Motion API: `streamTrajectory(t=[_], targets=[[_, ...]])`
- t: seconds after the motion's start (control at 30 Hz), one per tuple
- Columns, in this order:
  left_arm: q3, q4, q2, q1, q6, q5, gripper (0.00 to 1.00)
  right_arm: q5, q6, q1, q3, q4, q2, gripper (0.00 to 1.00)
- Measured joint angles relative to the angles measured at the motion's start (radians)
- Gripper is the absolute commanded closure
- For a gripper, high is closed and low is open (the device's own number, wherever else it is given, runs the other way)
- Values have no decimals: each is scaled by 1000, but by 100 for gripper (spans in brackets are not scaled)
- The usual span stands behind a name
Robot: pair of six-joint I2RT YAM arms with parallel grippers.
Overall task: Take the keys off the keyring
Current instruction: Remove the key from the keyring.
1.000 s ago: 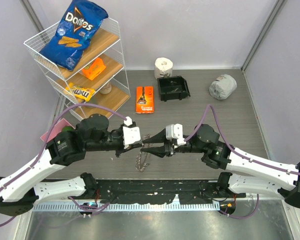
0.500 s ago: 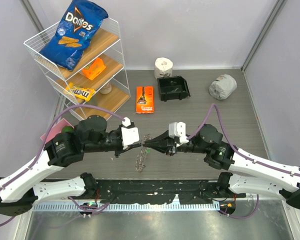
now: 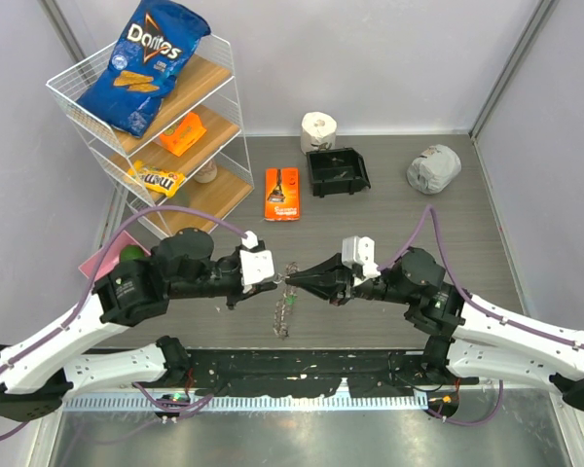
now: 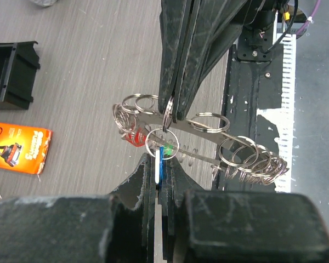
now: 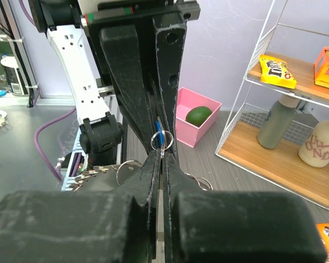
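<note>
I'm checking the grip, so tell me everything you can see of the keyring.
The keyring looks like thin silver metal: a long narrow loop strung with many small split rings, bunched thickest at one end. Keys with red, blue and green heads sit near the other end. It is held up, seemingly off the table, between the right gripper, shut on one small ring, and the left gripper, shut on the blue-headed key.

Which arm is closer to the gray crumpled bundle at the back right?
Right. The right arm lies on the same side as the gray crumpled bundle, in front of it; the left arm lies far over on the other side.
</note>
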Motion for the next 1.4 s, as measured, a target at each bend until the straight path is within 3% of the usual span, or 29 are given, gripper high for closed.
streamTrajectory(t=[0.37, 0.97, 1.4], targets=[[-48, 49, -2, 0, -29, 16, 100, 6, 135, 0, -28, 98, -16, 95], [-28, 56, 18, -8, -19, -13, 100, -26, 393, -3, -29, 119, 8, 95], [0, 13, 25, -12, 16, -48, 100, -41, 475, -8, -29, 142, 37, 95]])
